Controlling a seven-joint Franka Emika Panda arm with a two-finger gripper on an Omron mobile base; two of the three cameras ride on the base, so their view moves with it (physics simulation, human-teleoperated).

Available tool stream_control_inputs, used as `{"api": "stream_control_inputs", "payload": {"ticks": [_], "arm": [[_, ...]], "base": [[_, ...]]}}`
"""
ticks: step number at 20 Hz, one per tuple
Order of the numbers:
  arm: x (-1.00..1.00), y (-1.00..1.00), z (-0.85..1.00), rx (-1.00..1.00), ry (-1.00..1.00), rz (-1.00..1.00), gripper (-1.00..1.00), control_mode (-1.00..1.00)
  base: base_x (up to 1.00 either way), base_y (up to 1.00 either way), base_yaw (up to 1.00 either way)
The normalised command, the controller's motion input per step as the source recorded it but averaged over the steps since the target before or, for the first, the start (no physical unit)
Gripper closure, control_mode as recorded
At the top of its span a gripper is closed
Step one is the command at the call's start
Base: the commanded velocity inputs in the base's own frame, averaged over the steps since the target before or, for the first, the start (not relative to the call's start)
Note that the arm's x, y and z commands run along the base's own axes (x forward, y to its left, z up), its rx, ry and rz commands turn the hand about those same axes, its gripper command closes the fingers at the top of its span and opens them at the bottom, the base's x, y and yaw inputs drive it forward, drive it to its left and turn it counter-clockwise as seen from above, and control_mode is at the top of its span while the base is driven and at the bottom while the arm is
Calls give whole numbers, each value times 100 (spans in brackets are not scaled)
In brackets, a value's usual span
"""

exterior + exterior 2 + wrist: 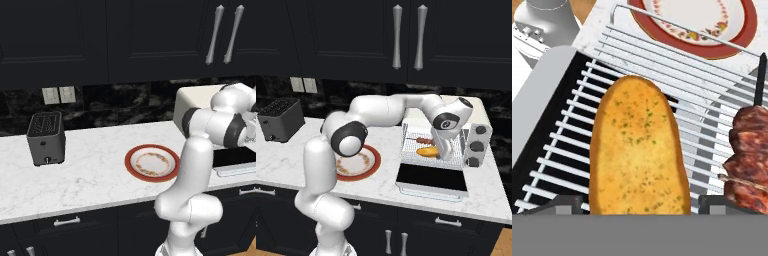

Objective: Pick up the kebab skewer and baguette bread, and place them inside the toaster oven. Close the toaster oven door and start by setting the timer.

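A: Any legible text, labels, brands or numbers in the three views?
B: None. The toaster oven (476,131) has knobs, but no markings can be read on them. The plate (131,163) bears only a decorative pattern, no lettering.
A: The black toaster (46,138)?
B: No readable marks.

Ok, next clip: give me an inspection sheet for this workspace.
Surface: white marble counter.
Job's things: baguette and skewer lie side by side on the rack of the toaster oven; door down, open.
Clutter: plate, bare; black toaster.
Gripper: gripper open, a fingertip either side of the baguette.
Cables: nothing seen.
Surroundings: dark cabinets, wall outlets.
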Motion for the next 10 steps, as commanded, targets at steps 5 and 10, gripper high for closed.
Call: {"api": "stream_control_inputs", "payload": {"ticks": [5,10], "arm": [[-10,9,0,0,0,-2,-100,-100],[-8,0,15,0,0,0,-100,-100]], "base": [[0,0,0],[0,0,0]]}}
